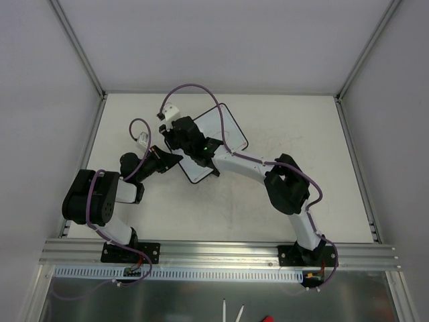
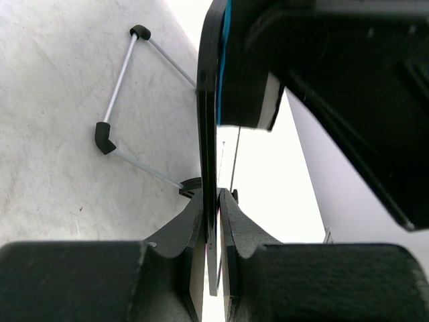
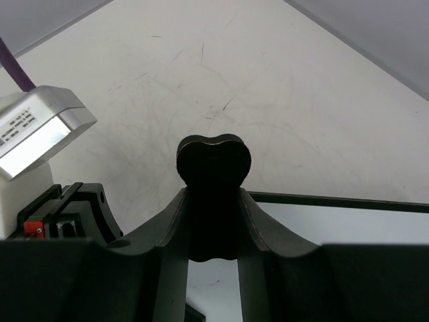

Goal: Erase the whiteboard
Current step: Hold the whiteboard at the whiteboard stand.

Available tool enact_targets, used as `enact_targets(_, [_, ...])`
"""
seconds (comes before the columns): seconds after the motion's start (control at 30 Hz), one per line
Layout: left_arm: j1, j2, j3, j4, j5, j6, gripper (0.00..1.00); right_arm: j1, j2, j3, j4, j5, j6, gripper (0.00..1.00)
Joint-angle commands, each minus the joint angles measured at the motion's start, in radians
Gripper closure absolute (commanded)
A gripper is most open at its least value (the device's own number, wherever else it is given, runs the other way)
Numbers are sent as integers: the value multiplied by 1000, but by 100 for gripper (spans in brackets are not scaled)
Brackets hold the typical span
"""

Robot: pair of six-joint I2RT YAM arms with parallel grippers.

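Observation:
The whiteboard point(image 1: 231, 131) lies slanted at the table's middle, white with a thin black rim. My left gripper point(image 1: 173, 159) is shut on its near-left edge. In the left wrist view the rim point(image 2: 209, 134) runs edge-on between the two fingers point(image 2: 231, 221). My right gripper point(image 1: 175, 137) hangs over the board's left part, shut on the small black bone-shaped eraser point(image 3: 213, 161). Below the eraser, the right wrist view shows the white board face point(image 3: 348, 225) and its black rim point(image 3: 335, 200). The part of the board under both grippers is hidden in the top view.
A wire stand with two black feet point(image 2: 102, 136) sticks out behind the board onto the table. The left wrist's white camera box point(image 3: 40, 134) sits close beside my right gripper. Grey walls point(image 1: 40, 80) enclose the table on three sides.

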Motion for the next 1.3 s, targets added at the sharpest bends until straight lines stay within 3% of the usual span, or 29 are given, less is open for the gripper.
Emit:
enact_targets(0.0, [-20,-37,-5,392,58,19,100,-24,29,48,24,-6,-20,100])
enact_targets(0.57, [-25,-34,-12,390,57,25,100,-19,43,119,-2,-34,-17,100])
enact_targets(1.27, [-25,-42,-8,379,60,28,100,12,-86,-175,97,-23,17,100])
